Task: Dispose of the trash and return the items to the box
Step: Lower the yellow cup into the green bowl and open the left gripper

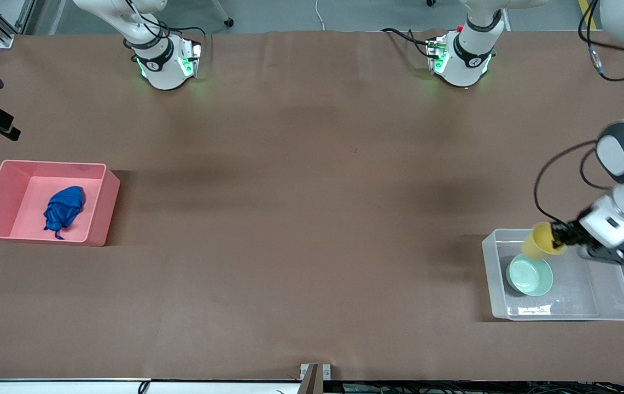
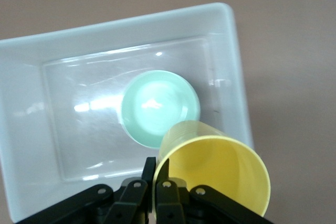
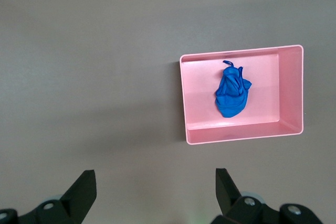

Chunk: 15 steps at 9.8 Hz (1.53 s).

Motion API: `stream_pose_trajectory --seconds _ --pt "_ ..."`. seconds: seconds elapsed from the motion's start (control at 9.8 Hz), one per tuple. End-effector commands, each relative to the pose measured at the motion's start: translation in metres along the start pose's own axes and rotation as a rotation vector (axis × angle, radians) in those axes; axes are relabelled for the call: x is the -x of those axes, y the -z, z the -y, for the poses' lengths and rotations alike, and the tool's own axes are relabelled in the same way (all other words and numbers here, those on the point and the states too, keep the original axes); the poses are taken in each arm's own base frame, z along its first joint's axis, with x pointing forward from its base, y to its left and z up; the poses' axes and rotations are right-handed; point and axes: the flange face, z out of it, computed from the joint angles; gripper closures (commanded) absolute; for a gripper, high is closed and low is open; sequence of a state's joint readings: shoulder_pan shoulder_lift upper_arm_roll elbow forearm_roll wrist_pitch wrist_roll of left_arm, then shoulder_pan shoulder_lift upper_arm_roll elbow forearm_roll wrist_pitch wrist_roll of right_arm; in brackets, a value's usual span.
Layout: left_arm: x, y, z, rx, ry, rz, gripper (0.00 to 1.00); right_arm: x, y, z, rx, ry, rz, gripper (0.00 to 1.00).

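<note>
The left gripper (image 1: 559,236) pinches the cup (image 1: 538,243) over the box (image 1: 495,273); lower it into the bowl (image 1: 530,275) before releasing (right gripper (image 3: 155,186) waits open, empty, high over the bench).

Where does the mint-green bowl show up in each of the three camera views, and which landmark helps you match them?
Front view: the mint-green bowl lies in the clear tub, at the left arm's end of the table, below the yellow cup.
Left wrist view: the bowl sits mid-picture in the tub.
Right wrist view: not in it.
Shared landmark: the yellow cup, held by the left gripper.
</note>
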<state>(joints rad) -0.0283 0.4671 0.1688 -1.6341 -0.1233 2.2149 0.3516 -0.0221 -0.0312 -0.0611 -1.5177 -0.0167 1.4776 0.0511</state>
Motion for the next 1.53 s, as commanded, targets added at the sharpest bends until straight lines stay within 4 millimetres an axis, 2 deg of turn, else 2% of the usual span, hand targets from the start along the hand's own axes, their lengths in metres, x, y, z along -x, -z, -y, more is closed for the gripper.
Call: stream_pose_trajectory --seconds 0.0,0.2,0.31,0.41,0.51,0.61,0.82,1.02,1.12,1.33,1.43 --pt "-0.019 -0.088 0.012 -0.017 -0.001 0.081 0.99 0.000 0.002 0.000 -0.001 -0.001 0.005 0.00" --pt "-0.012 -0.122 0.027 -0.004 0.043 0.079 0.97 0.000 0.002 0.000 -0.001 0.001 0.005 0.00" --pt "-0.011 -0.124 0.030 -0.001 0.054 0.073 0.87 0.000 0.001 0.000 -0.001 0.001 0.006 0.00" --pt "-0.012 -0.123 0.029 -0.001 0.053 0.071 0.60 0.001 0.000 0.000 -0.001 -0.001 0.010 0.00" --pt "-0.014 -0.112 0.033 -0.004 0.056 0.054 0.06 0.001 -0.001 0.000 -0.001 -0.001 0.011 0.00" --pt "-0.019 -0.083 0.032 -0.008 0.064 0.021 0.00 0.001 0.000 0.000 -0.002 0.000 0.010 0.00" --pt "-0.020 -0.007 0.025 -0.003 0.064 -0.026 0.00 0.000 0.000 0.000 -0.001 -0.002 0.008 0.00" --pt "-0.004 0.068 0.018 0.031 0.074 0.014 0.00 0.000 0.000 -0.001 -0.001 -0.001 0.010 0.00" --pt "0.005 0.104 0.009 -0.003 0.072 0.028 0.00 0.001 0.000 -0.002 0.001 0.013 0.010 0.00" --pt "0.031 0.166 -0.017 -0.012 0.067 0.031 0.00 0.001 0.002 -0.002 0.000 0.016 0.003 0.00" --pt "0.043 0.192 -0.020 0.000 0.067 0.048 0.00 0.001 0.002 -0.001 0.002 0.017 0.003 0.00"
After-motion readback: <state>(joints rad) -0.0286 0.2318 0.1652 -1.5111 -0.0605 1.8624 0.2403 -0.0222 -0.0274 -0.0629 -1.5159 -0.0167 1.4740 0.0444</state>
